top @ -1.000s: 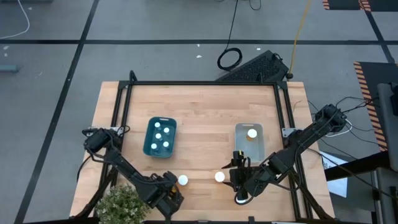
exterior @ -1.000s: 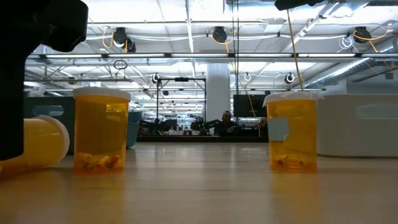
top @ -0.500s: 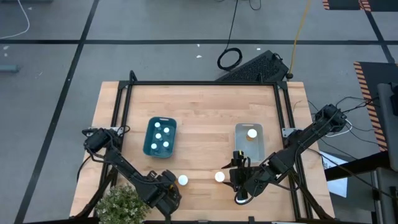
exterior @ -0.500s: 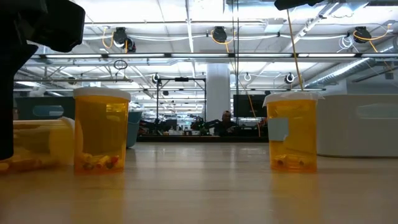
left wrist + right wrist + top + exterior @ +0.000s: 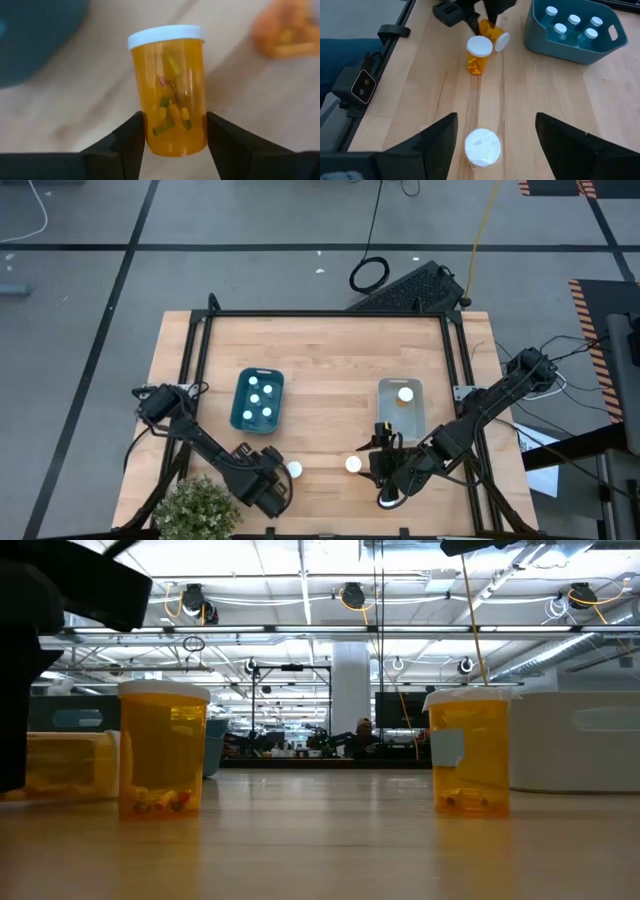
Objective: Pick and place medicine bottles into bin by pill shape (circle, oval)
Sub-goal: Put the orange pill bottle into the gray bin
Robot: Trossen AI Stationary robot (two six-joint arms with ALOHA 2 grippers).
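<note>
My left gripper (image 5: 268, 485) is shut on an amber medicine bottle (image 5: 170, 90) with a white cap and oblong pills inside, near the table's near-left part. A second bottle (image 5: 293, 470) stands upright on its base just right of it. A third bottle (image 5: 482, 147) stands on the table ahead of my right gripper (image 5: 496, 120), whose open fingers stand apart on either side of it without touching. The blue bin (image 5: 258, 400) holds several white-capped bottles. The pale grey bin (image 5: 401, 402) holds one. My left gripper pinches the bottle's amber body near its bottom end (image 5: 172, 140) between its two fingers. The bottle runs along the fingers, its cap (image 5: 166, 36) pointing away from them. In the low view the bottle (image 5: 65, 765) lies about level.
A potted plant (image 5: 195, 505) stands at the table's near-left corner, close to my left arm. A black metal frame (image 5: 325, 315) runs along the table's far and side edges. Bare wood lies between the two bins.
My left gripper has gone slightly toward the far edge with its bottle. The bottle, which lay on its side on the table, has turned a little. The right arm has kept still.
</note>
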